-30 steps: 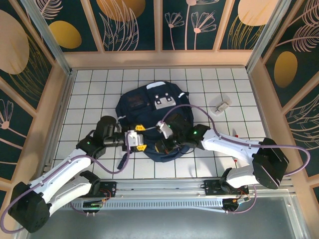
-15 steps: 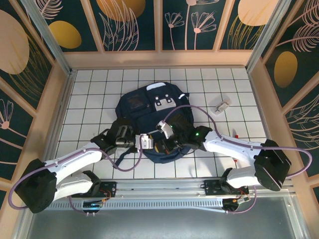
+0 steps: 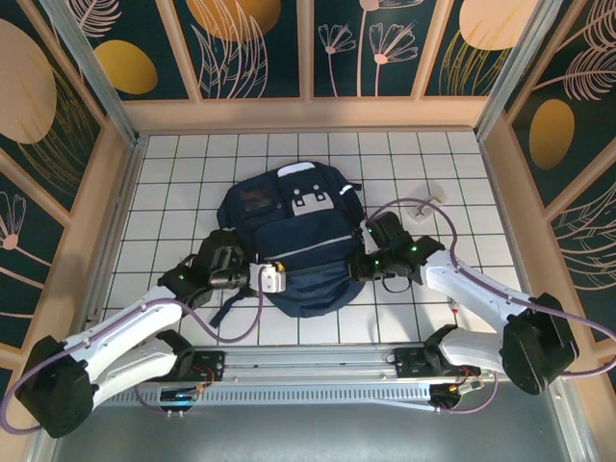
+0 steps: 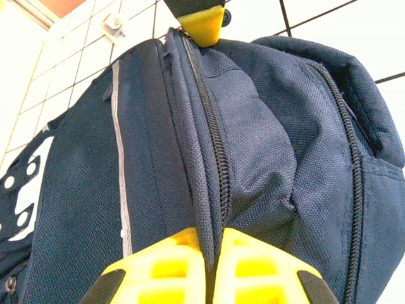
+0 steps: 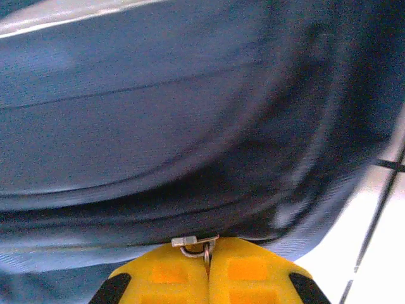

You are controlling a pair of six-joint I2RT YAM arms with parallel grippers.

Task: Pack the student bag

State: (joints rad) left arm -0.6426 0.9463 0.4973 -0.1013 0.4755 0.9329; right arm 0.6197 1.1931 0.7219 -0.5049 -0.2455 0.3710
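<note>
The navy student bag (image 3: pixel 298 236) lies flat mid-table, white patches toward the far side. My left gripper (image 3: pixel 272 279) is at its near left edge. In the left wrist view it (image 4: pixel 212 235) is shut on a fold of the bag's fabric beside the closed zipper (image 4: pixel 212 136). My right gripper (image 3: pixel 359 262) is at the bag's right side. In the right wrist view it (image 5: pixel 207 248) is shut on the small metal zipper pull (image 5: pixel 193 241), pressed against the bag (image 5: pixel 158 114). A yellow fingertip (image 4: pixel 201 24) of the right gripper shows beyond the bag.
A small white object (image 3: pixel 430 204) lies on the tiles to the right of the bag, behind the right arm. Wooden-framed walls (image 3: pixel 96 221) close in the left, right and far sides. A metal rail (image 3: pixel 318 361) runs along the near edge.
My left gripper has gone from open to shut on the bag's edge. My right gripper has travelled right along the bag with the zipper pull, and the bag's opening now looks closed.
</note>
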